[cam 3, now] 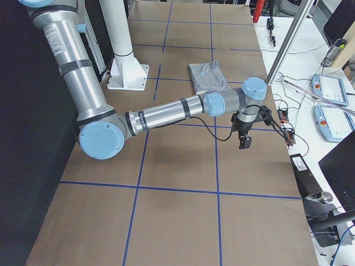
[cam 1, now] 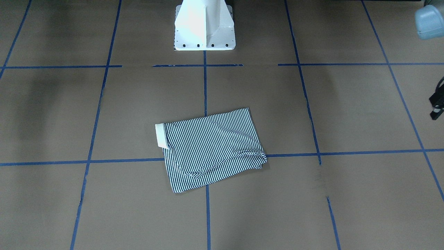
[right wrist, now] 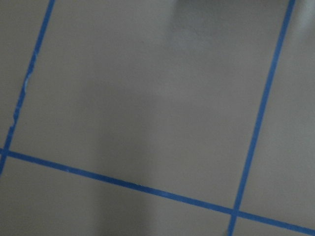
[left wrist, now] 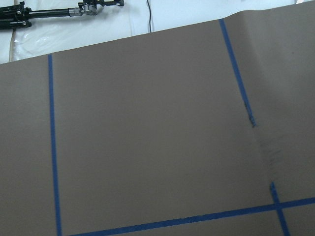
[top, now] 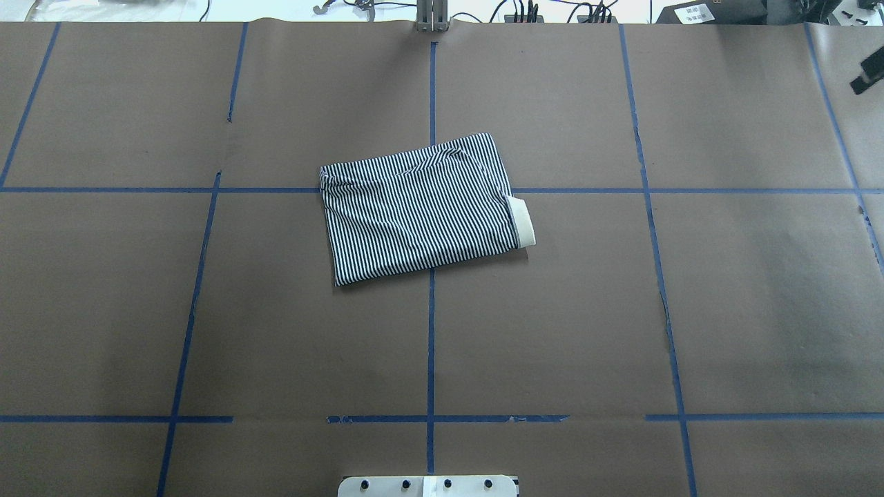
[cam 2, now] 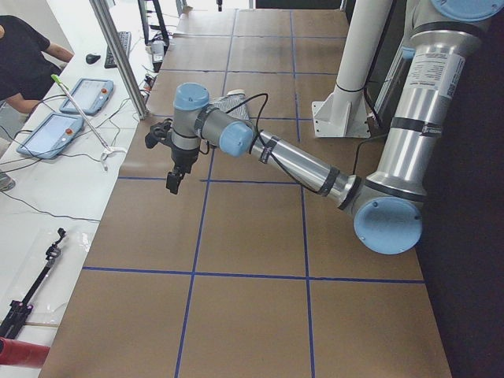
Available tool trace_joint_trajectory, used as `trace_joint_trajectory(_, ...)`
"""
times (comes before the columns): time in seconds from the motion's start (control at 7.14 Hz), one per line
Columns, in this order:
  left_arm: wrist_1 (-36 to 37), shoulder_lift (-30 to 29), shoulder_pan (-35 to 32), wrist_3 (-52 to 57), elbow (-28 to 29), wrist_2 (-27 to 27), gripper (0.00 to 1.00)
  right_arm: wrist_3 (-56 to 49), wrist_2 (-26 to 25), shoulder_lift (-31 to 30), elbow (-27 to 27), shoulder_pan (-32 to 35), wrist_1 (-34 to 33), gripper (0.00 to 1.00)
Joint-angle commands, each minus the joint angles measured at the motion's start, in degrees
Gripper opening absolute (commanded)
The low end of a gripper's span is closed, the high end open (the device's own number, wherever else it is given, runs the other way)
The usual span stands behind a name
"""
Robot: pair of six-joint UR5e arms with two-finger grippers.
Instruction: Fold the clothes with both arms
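Fingers [cam 2: 172, 184] of left gripper [cam 2: 171, 190]: holding nothing, spread or closed cannot tell. Same for right gripper [cam 3: 243, 146]. Arms moving at opposite ends of table [top: 207, 310], well clear of shirt [top: 418, 214], likely because fold looks done. Shirt lies mid-table as compact rectangle, collar [top: 523, 221] poking out.

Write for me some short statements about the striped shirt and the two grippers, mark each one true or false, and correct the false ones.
1. The polo shirt lies folded on the table. True.
2. One gripper holds the shirt. False: the left gripper and the right gripper hang over bare table, away from it.
3. A cream band sticks out at one edge of the fold. True.
4. The shirt touches the white pedestal base. False: bare table lies between them.
5. The shirt covers a crossing of blue tape lines. True.
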Motion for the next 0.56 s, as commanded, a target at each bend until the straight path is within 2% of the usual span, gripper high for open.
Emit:
trace_joint_trajectory(0.0, -0.7, 5.9, -7.0, 25.4, 2.0, -0.8, 1.00, -10.5, 0.8, -10.1, 0.3, 6.0, 0.7, 1.00)
trace_joint_trajectory(0.42, -1.1, 7.9, -6.3, 25.7, 4.3, -0.2, 1.00, -9.5, 1.7, -19.1, 1.0, 7.1, 3.9, 1.00)
